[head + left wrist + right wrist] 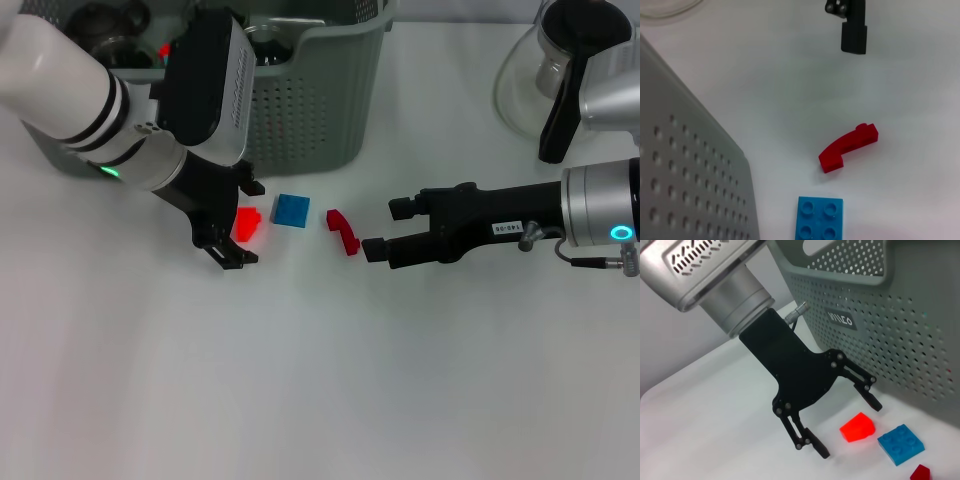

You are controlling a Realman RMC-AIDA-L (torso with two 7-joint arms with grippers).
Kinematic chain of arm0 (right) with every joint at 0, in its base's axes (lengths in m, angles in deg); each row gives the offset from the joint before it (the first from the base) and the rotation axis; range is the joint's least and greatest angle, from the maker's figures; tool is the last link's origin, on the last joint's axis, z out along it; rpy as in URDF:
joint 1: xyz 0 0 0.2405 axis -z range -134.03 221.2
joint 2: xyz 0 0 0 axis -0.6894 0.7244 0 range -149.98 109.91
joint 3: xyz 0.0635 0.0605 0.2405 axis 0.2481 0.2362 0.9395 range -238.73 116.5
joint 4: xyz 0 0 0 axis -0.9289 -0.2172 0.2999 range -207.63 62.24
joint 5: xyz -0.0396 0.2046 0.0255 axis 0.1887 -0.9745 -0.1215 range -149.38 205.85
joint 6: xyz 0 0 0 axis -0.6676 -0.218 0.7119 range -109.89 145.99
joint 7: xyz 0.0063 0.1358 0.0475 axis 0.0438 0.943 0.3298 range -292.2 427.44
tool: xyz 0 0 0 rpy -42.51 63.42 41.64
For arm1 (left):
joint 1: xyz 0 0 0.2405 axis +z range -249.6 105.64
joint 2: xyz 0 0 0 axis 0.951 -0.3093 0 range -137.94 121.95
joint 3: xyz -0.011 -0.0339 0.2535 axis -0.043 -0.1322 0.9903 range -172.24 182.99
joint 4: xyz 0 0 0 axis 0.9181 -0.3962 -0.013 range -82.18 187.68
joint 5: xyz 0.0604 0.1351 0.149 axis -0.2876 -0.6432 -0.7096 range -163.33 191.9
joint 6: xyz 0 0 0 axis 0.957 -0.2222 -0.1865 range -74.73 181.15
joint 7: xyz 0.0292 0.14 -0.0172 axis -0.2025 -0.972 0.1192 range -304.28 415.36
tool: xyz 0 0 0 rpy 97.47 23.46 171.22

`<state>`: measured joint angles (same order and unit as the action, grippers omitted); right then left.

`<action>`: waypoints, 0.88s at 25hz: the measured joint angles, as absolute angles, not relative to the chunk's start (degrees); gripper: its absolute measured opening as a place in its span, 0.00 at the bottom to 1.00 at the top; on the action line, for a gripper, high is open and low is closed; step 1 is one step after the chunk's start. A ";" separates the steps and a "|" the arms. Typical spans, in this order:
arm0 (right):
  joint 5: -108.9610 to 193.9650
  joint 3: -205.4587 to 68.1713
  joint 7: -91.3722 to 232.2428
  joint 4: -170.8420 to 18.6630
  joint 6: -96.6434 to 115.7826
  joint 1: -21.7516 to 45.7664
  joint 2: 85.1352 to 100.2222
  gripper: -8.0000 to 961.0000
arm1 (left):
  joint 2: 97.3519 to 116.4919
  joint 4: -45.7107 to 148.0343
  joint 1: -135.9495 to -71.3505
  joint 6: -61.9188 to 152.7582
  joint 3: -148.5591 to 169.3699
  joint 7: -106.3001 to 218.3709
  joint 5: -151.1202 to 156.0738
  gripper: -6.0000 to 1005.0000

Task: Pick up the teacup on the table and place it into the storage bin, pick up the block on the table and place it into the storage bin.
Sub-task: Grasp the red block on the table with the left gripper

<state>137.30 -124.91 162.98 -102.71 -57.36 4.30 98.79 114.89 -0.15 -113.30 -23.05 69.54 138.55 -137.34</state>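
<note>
My left end effector (232,222) gapes wide around the bright red block (247,222); I should centre, lower to the tabletop (320,380), then squeeze; my right end effector (388,229) waits open nearby

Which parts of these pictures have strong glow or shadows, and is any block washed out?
Head view: the orange-red block, between the fingers of the open left gripper, glows so strongly that its faces wash out; the right gripper casts only faint shadow. Right wrist view: that block's faces show plainly. Left wrist view: soft shadow beside the curved red block.
</note>
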 joint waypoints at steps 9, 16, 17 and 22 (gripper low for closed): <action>137.30 -124.76 162.29 -102.44 -57.31 4.31 98.80 0.94 | 114.88 0.96 -113.32 -21.13 70.61 138.52 -137.39 0.85; 137.30 -124.75 162.19 -102.40 -56.96 4.48 98.84 0.94 | 114.79 0.99 -113.29 -20.58 70.68 138.50 -137.95 0.76; 137.30 -124.75 162.19 -102.40 -56.94 4.48 98.86 0.94 | 114.79 0.99 -113.29 -20.58 70.68 138.50 -137.95 0.76; 137.30 -124.75 162.19 -102.40 -56.87 4.48 98.94 0.94 | 114.86 0.99 -113.28 -20.28 70.67 138.50 -138.27 0.75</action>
